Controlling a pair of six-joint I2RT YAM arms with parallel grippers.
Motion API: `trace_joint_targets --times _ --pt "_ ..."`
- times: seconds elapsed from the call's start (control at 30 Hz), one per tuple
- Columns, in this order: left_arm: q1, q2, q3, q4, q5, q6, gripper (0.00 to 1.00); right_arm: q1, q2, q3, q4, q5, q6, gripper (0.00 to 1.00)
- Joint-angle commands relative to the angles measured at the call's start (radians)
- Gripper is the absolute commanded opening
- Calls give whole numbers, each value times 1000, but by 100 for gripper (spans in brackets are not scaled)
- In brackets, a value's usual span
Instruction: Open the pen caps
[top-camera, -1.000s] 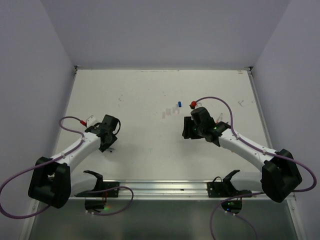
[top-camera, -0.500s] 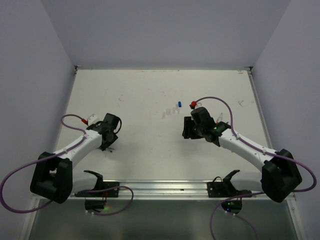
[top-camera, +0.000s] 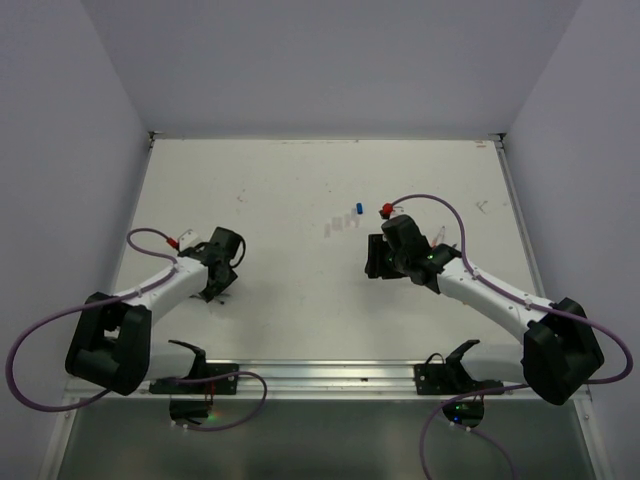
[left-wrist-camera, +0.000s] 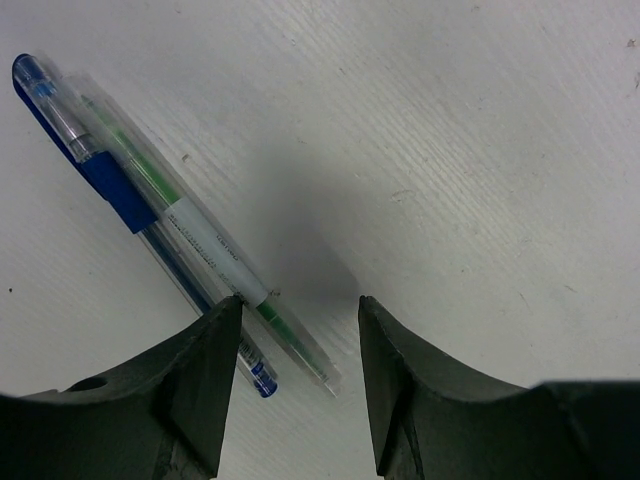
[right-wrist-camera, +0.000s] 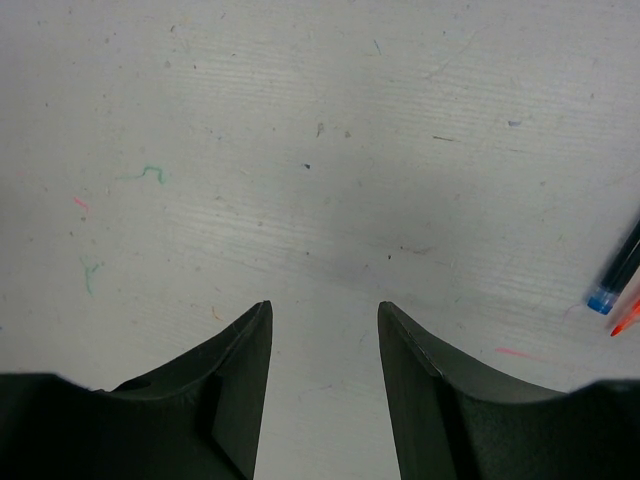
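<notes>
A tiny blue pen cap (top-camera: 358, 208) and about four pale pieces lie loose on the white table (top-camera: 290, 180), left of and beyond my right gripper (top-camera: 373, 260). My left gripper (top-camera: 214, 292) is open and empty. In its wrist view, the left gripper (left-wrist-camera: 300, 300) hovers low over the near ends of two pens lying side by side: a blue pen (left-wrist-camera: 110, 190) and a green pen (left-wrist-camera: 205, 240). My right gripper (right-wrist-camera: 325, 305) is open and empty over bare table. A blue pen end (right-wrist-camera: 605, 295) and a red tip (right-wrist-camera: 628, 320) show at that view's right edge.
White walls enclose the table on the left, back and right. A metal rail (top-camera: 330, 375) with two black gripper rests runs along the near edge. Purple cables loop from both arms. Faint pen marks dot the table surface.
My left arm has swung slightly, its wrist shifting a little right and nearer. The right arm and the loose pieces have not moved.
</notes>
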Motion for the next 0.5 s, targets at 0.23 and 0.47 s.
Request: trace_joint_targets --times 0.23,0.47 --pt "9 84 13 90 -35 21 48 2 -20 -9 19 12 0 50" --pt "9 131 22 130 -48 47 25 3 -32 -8 11 19 -2 50"
